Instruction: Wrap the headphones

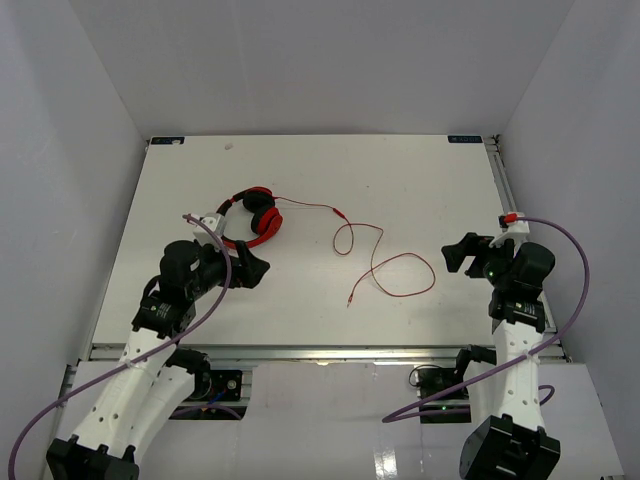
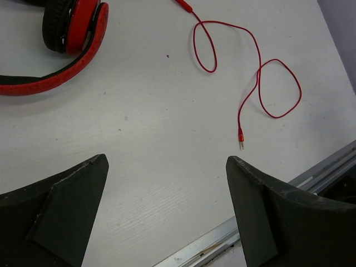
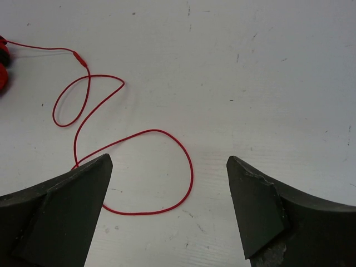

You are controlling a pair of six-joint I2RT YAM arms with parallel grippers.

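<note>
The red headphones with black pads lie on the white table, left of centre. Their thin red cable runs right in two loops and ends in a plug near the front. In the left wrist view the headphones sit at top left, the cable at upper right and the plug beyond the right finger. My left gripper hovers open, just in front of the headphones. My right gripper is open right of the cable, whose big loop lies on the table to the left of its fingers, untouched.
Metal rails edge the table at the front and at the right side. Grey walls enclose the back and sides. Purple robot cables arc off both arms.
</note>
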